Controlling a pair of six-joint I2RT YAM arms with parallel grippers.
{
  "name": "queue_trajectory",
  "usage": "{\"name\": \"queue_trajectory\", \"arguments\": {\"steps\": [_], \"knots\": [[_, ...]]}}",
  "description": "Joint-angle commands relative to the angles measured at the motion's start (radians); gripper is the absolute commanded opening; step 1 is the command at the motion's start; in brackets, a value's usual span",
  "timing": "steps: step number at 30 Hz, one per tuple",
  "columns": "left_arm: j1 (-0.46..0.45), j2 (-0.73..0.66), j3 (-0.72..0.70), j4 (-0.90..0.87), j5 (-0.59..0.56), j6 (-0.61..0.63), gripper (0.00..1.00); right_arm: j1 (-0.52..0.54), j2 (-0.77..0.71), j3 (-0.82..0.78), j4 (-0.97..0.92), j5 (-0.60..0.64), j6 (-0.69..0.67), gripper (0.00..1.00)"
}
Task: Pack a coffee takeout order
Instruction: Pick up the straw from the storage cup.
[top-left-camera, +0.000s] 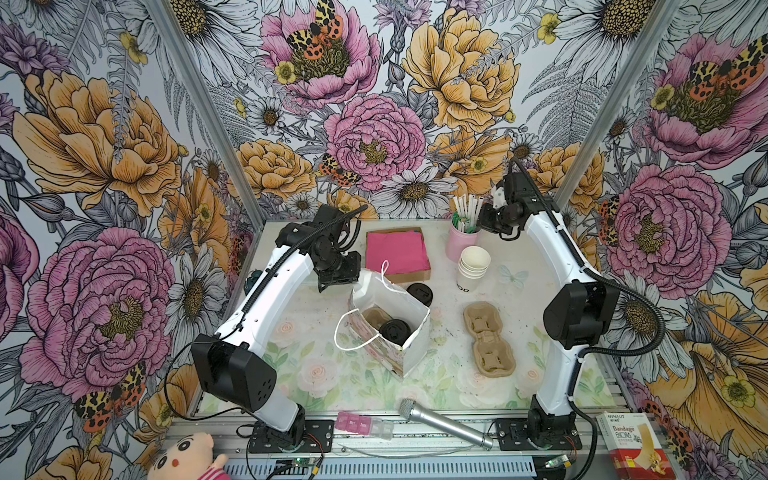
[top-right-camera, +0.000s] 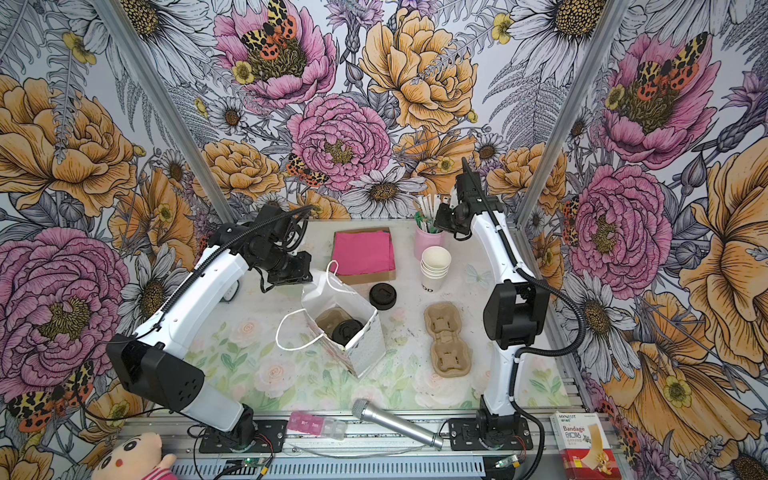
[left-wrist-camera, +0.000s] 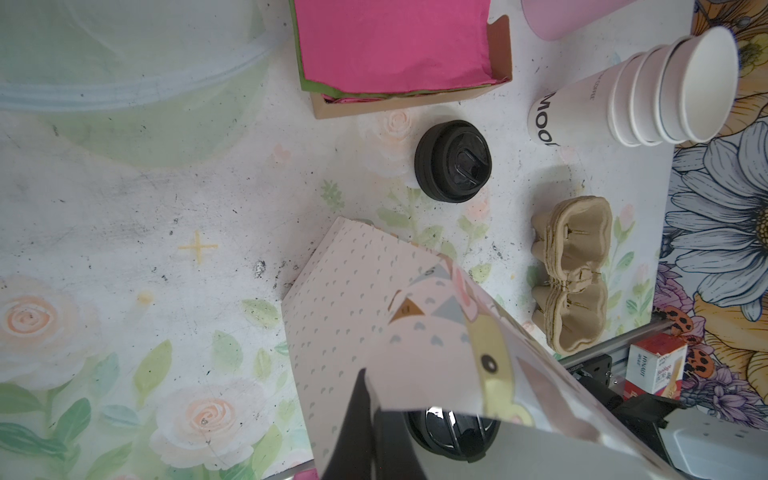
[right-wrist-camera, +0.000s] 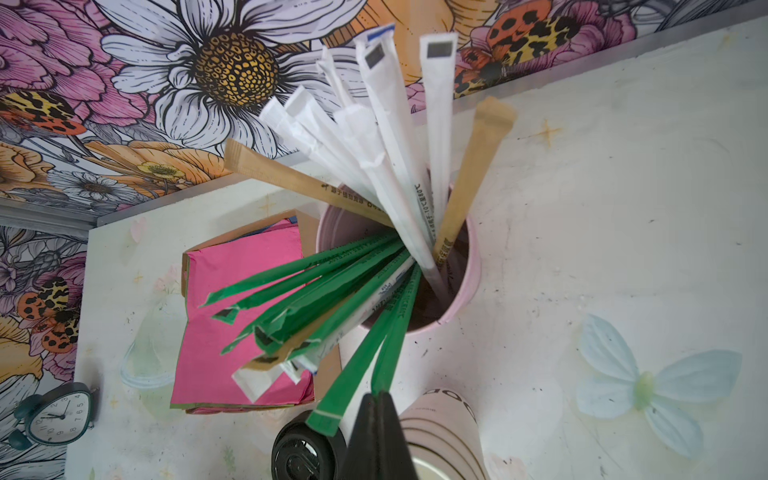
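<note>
Currently we log: right gripper clamped on one green paper-wrapped stick in the pink cup, best drawn straight up; left gripper pinching the rim of the patterned paper bag; bright pink square paper napkin flat in its cardboard tray.

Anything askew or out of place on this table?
The paper bag looks tilted, its rim pinched by the left gripper. A microphone and a plush toy at the front edge look unrelated to coffee packing.
</note>
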Motion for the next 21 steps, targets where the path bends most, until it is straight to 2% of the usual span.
{"name": "queue_trajectory", "arguments": {"steps": [1,16,18,21], "knots": [[0.003,0.005,0.008,-0.008,-0.015,0.005,0.00,-0.003,-0.102,0.010,-0.008,0.035,-0.022,0.00],[0.008,0.015,0.019,-0.008,-0.010,0.019,0.00,-0.001,-0.477,-0.056,-0.070,0.082,-0.021,0.00],[0.009,0.017,0.023,-0.008,-0.010,0.023,0.00,0.000,-0.519,-0.045,-0.082,0.069,-0.017,0.00],[0.009,0.021,0.026,-0.008,-0.013,0.025,0.00,0.012,-0.576,-0.019,-0.088,-0.030,0.015,0.00]]}}
